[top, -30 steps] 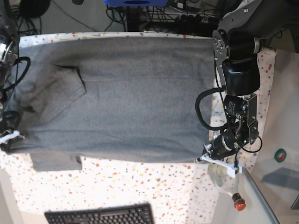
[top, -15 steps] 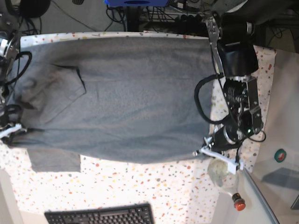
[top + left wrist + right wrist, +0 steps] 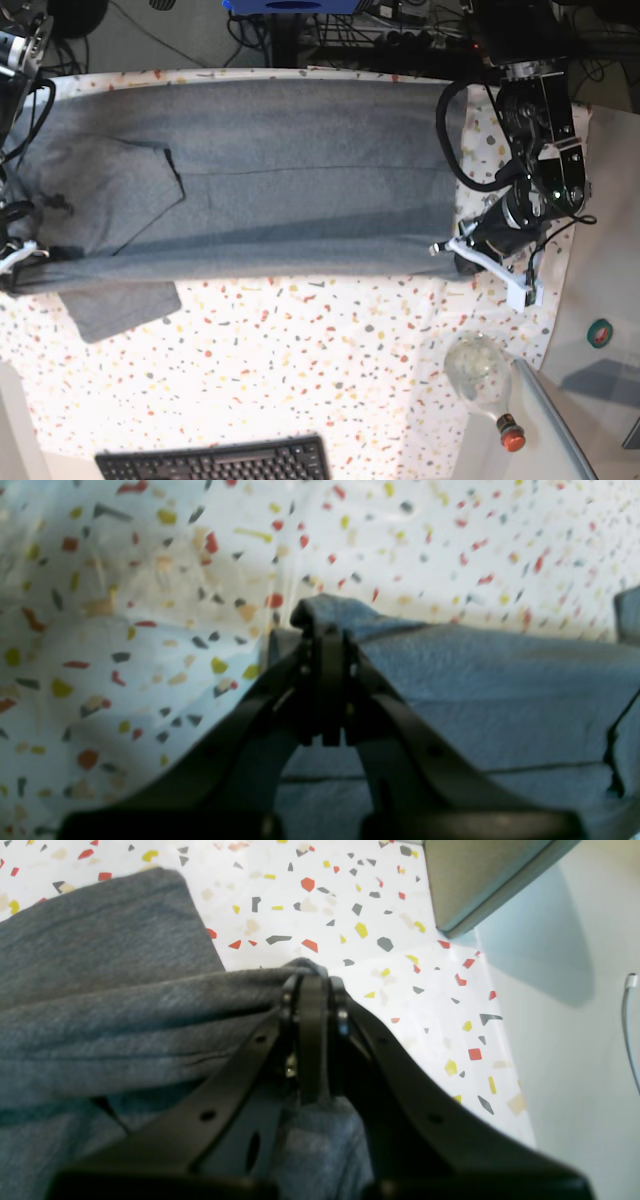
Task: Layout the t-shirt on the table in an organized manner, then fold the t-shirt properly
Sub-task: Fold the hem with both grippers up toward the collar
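At the bottom of the base view a black keyboard [image 3: 215,460] lies on the tabletop [image 3: 300,360], and toward the lower right a clear bottle with a red cap [image 3: 485,380] rests at the edge of the flecked cloth. Above them the t-shirt [image 3: 280,180] stretches as a long grey band across the upper half of the frame, its lower edge pulled into a fairly straight line from left to right, with one sleeve [image 3: 120,305] hanging out below that line at the lower left. At the right end of that edge the left gripper [image 3: 462,250] has its jaws closed on the fabric; the left wrist view shows the jaws pressed together with a small fold of the t-shirt [image 3: 475,690] pinched at their tips, just over the tabletop [image 3: 150,580]. At the left end the right gripper [image 3: 20,258] likewise has its jaws closed on the cloth, and the right wrist view shows a bunched corner of the t-shirt [image 3: 125,1010] clamped between them, the tabletop [image 3: 375,915] beyond. Cables and dark equipment [image 3: 340,25] lie past the far edge at the top.
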Motion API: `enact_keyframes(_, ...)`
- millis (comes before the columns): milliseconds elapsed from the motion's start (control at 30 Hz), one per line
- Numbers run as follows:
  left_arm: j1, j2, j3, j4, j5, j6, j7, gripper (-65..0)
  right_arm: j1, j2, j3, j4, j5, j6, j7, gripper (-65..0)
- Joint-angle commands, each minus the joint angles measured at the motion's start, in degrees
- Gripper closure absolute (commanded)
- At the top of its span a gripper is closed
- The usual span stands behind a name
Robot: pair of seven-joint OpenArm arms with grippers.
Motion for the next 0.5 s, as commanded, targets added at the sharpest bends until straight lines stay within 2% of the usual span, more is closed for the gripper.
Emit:
enact_keyframes(0, 0.05, -0.71, -0.02, 1.2, -0.07, -0.16, -1.1, 0.0, 0.7, 1.47, 0.3, 1.86, 0.6, -0.41, 0.07, 0.0)
enact_keyframes(133, 3.3, -0.8, -0.37, 0.94, -0.07, -0.24, -1.28, 0.0, -0.97, 1.38, 0.74, 4.58, 0.86, -0.41, -5.91, 0.0)
enact_keyframes(267, 4.8, -2.2, 0.07, -0.38, -0.07, -0.24, -1.45, 0.0, -4.48, 0.85, 0.74, 6.78, 1.21, -0.41, -8.37, 0.0)
enact_keyframes(467, 4.97, -2.38, 0.16, -4.16, -0.07, -0.24, -1.45, 0.0, -8.35, -0.11, 0.83, 7.75, 7.37, -0.41, -11.18, 0.0)
